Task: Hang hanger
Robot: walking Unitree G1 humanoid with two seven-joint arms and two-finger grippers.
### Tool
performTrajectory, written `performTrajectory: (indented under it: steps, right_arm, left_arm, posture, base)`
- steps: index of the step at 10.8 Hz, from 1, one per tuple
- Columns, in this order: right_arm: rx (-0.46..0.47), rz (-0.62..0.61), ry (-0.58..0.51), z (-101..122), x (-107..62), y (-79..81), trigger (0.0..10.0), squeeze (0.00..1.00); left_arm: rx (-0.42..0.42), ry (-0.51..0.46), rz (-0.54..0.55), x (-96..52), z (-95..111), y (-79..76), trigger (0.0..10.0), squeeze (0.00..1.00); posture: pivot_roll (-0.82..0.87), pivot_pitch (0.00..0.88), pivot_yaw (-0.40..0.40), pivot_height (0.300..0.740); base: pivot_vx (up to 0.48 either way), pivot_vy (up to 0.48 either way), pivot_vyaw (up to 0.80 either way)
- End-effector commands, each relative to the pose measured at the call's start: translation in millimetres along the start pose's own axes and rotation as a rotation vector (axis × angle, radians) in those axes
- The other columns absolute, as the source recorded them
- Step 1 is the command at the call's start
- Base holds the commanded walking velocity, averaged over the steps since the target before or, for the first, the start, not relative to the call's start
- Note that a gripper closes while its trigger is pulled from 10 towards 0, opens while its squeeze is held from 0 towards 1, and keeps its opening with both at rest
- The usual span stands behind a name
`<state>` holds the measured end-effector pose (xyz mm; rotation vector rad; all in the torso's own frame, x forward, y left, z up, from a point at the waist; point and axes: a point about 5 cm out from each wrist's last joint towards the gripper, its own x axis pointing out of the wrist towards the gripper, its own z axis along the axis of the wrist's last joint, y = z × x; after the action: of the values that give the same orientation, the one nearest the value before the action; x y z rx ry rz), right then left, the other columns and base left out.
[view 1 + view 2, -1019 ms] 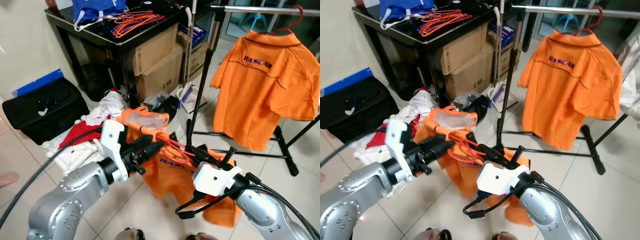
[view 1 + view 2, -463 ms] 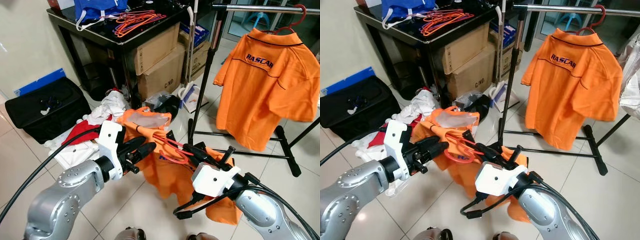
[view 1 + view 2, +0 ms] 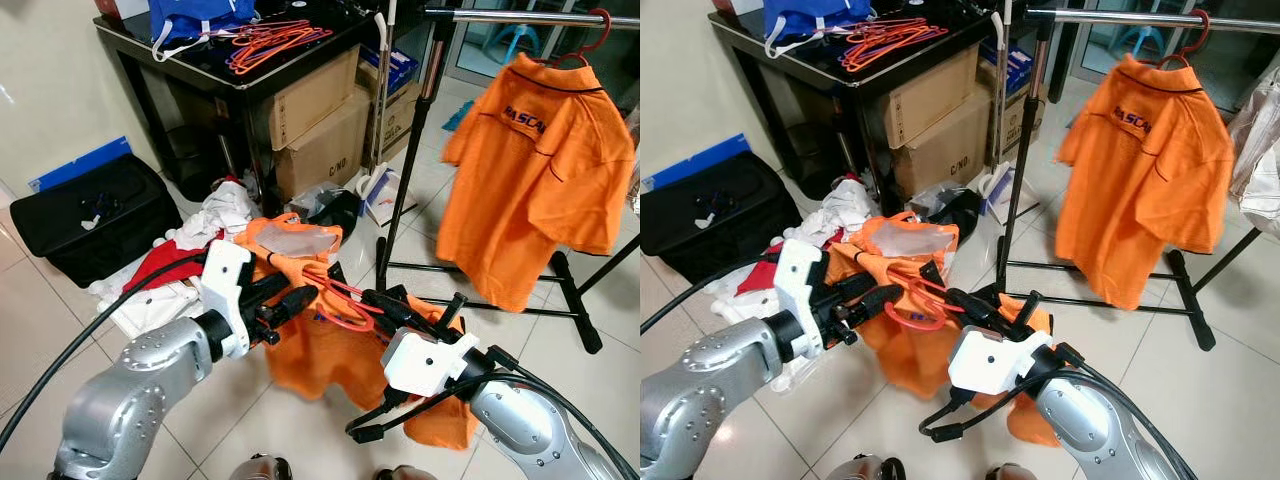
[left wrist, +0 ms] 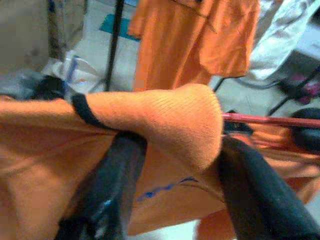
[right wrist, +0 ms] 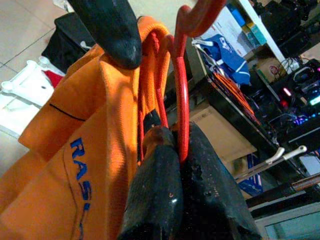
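Observation:
An orange polo shirt (image 3: 325, 350) hangs between my two grippers, low over the tiled floor. My left gripper (image 3: 300, 295) is open around its collar (image 4: 165, 115), with a black finger (image 4: 112, 170) on each side of the fabric. A red hanger (image 3: 345, 305) is threaded into the neck of the shirt. My right gripper (image 5: 177, 145) is shut on the hanger's red wire (image 5: 181, 90) just below the hook. The clothes rail (image 3: 520, 17) runs high at the back right, above and beyond both grippers.
A second orange shirt (image 3: 535, 170) hangs from the rail on a red hanger. The rack's black pole (image 3: 410, 150) and feet (image 3: 570, 310) stand ahead. A black table (image 3: 230, 75) holds orange hangers (image 3: 275, 40); boxes (image 3: 320, 120), a black bag (image 3: 90, 215) and a clothes pile (image 3: 190, 250) lie to the left.
The shirt on the rail has swung and turned slightly. My left gripper has shifted slightly right with the collar. The right gripper keeps its hold on the hanger.

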<state>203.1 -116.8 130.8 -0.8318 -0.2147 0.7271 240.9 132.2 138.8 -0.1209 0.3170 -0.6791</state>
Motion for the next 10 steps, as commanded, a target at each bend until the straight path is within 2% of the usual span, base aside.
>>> performTrajectory:
  steps: [1,2,3,4,5,6,7,10]
  right_arm:
    - [-0.023,-0.017,-0.069,11.6,1.5,-4.6,10.0,0.0]
    - [-0.024,-0.015,-0.071,12.1,1.8,-4.2,10.0,0.0]
    - [-0.026,-0.01,-0.078,13.6,3.2,-4.3,10.0,0.0]
    - [-0.027,-0.008,-0.081,14.1,3.4,-4.4,10.0,0.0]
    - [-0.033,0.0,-0.084,13.8,2.8,-4.9,10.0,0.0]
    - [-0.037,0.003,-0.085,13.7,2.5,-5.2,10.0,0.0]
    - [-0.038,0.004,-0.084,13.4,2.0,-5.2,10.0,0.0]
    - [-0.043,0.01,-0.077,12.0,0.6,-4.5,10.0,0.0]
  left_arm:
    - [0.069,-0.011,0.041,1.2,4.4,-1.0,10.0,1.0]
    - [0.09,-0.005,0.072,2.8,2.8,-1.2,10.0,1.0]
    - [0.142,0.011,0.168,6.7,-0.7,5.2,10.0,1.0]
    - [0.146,-0.006,0.2,7.7,0.6,8.3,10.0,1.0]
    - [0.132,-0.034,0.206,10.1,3.4,9.5,10.0,0.86]
    - [0.12,-0.045,0.197,10.8,3.9,8.4,10.0,0.0]
    - [0.109,-0.057,0.195,10.8,4.5,7.5,0.0,0.0]
    - [0.123,-0.064,0.178,10.8,1.6,4.5,0.0,0.0]
  posture:
    - [0.0,0.101,0.072,0.74]
    - [0.0,0.101,0.072,0.74]
    - [-0.01,0.099,0.071,0.74]
    - [-0.01,0.097,0.069,0.74]
    - [-0.01,0.096,0.069,0.74]
    - [-0.01,0.091,0.068,0.74]
    - [-0.02,0.085,0.067,0.74]
    - [-0.02,0.078,0.067,0.74]
  base:
    - [0.0,0.0,0.0]
    - [0.0,0.0,0.0]
    - [0.0,0.0,0.0]
    - [0.0,0.0,0.0]
    - [0.0,0.0,0.0]
    - [0.0,0.0,0.0]
    - [0.0,0.0,0.0]
    - [0.0,0.0,0.0]
